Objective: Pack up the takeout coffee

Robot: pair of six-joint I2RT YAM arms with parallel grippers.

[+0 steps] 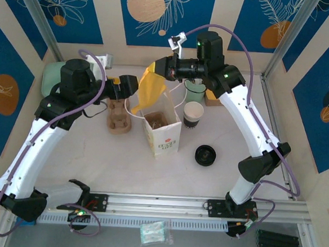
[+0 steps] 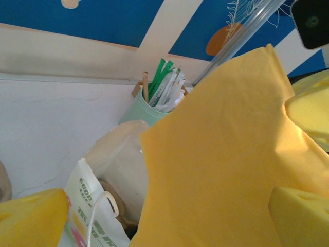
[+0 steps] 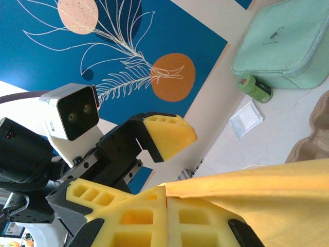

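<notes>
The left pincer (image 1: 128, 88) stands spread wide and holds nothing, just left of the yellow sheet (image 1: 147, 91); that sheet hangs over the open paper bag (image 1: 166, 139), and the right pincer (image 1: 157, 70) is clamped tight on its top corner; my judgement of the risk: the sheet dangles limp from 1 corner, so on the way down it may catch the bag's rim or fold outside it, and a push could tip the light bag; the 2 pincers are near each other and could knock together; the takeout coffee (image 1: 156, 121), seemingly the paper cup, stands right of the bag on the tabletop (image 1: 94, 152), below both pincers, touching neither, with the sheet's lower tip off to its left
</notes>
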